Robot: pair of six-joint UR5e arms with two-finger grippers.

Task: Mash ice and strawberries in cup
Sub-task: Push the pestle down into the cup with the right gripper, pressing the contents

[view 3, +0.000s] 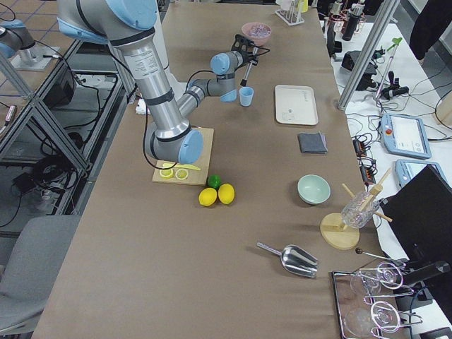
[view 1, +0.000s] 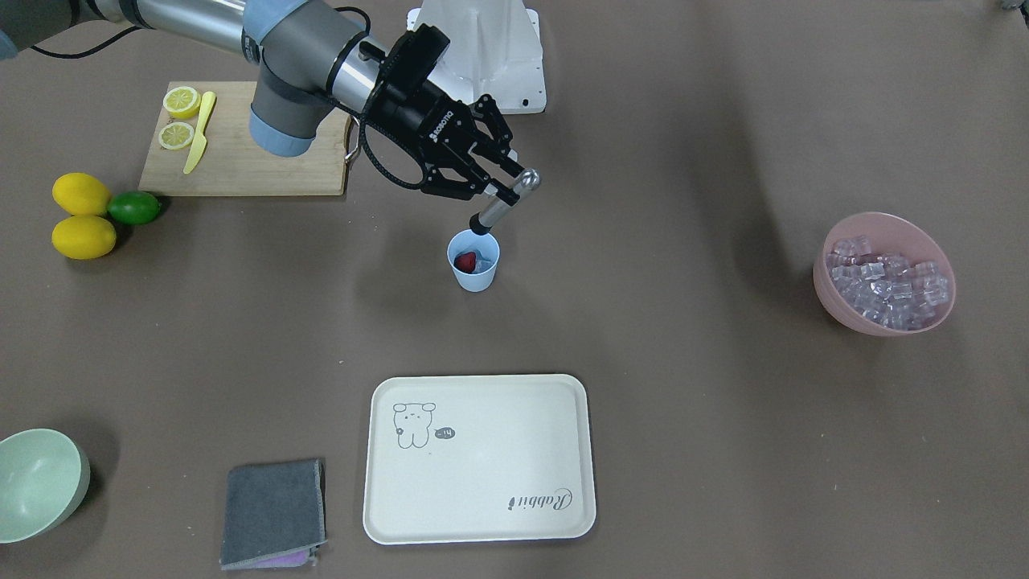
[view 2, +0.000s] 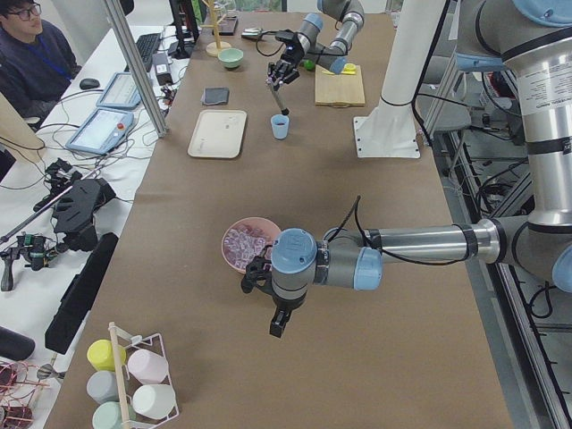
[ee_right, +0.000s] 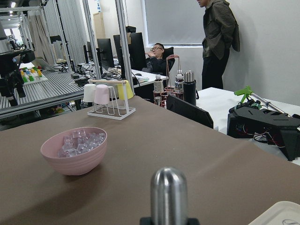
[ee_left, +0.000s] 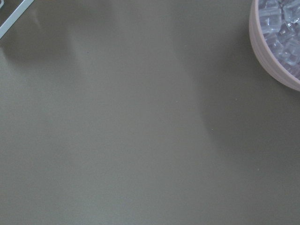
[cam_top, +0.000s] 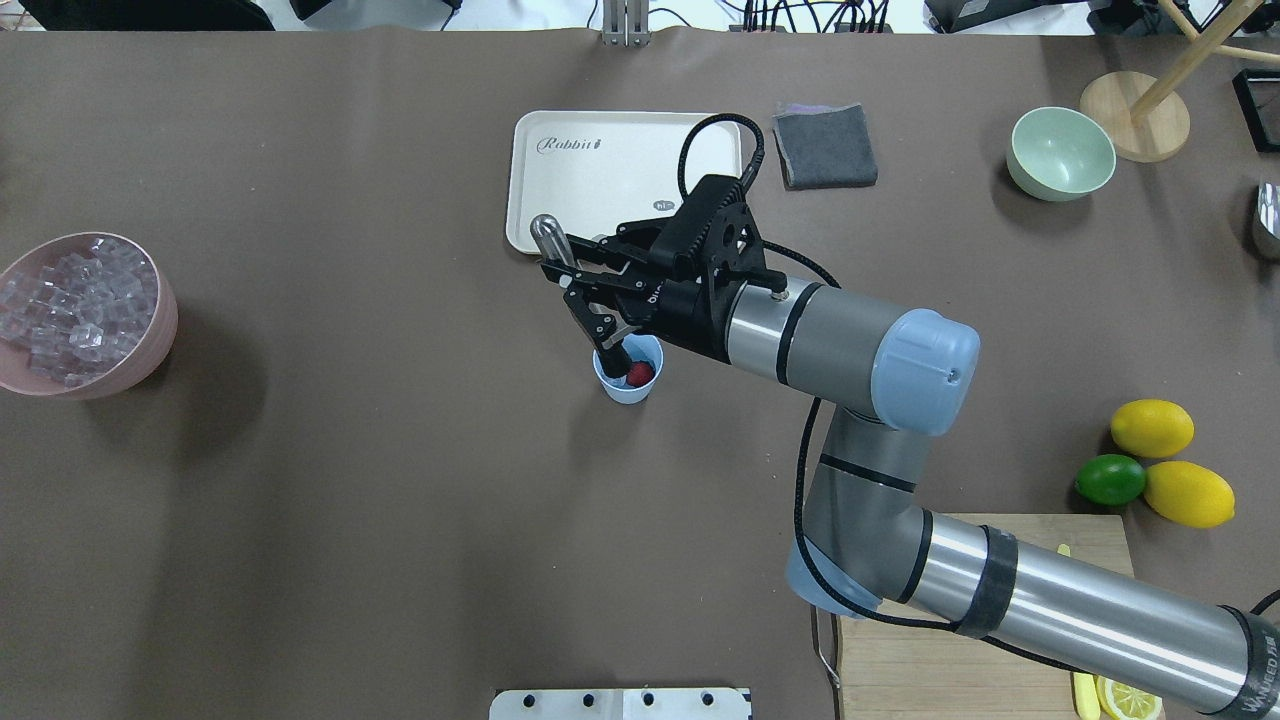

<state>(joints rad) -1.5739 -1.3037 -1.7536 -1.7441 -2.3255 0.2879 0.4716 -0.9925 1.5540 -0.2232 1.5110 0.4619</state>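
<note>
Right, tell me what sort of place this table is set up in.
Most likely a robotics lab or workshop, not a kitchen: industrial robot arms work at a covered table, teach pendants lie alongside it, and computer monitors stand in the background.

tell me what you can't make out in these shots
- Whether the masher touches the strawberry in the cup: too small in the front and overhead views.
- Anything else in the cup: partly covered by the masher overhead, too small from the front.
</note>
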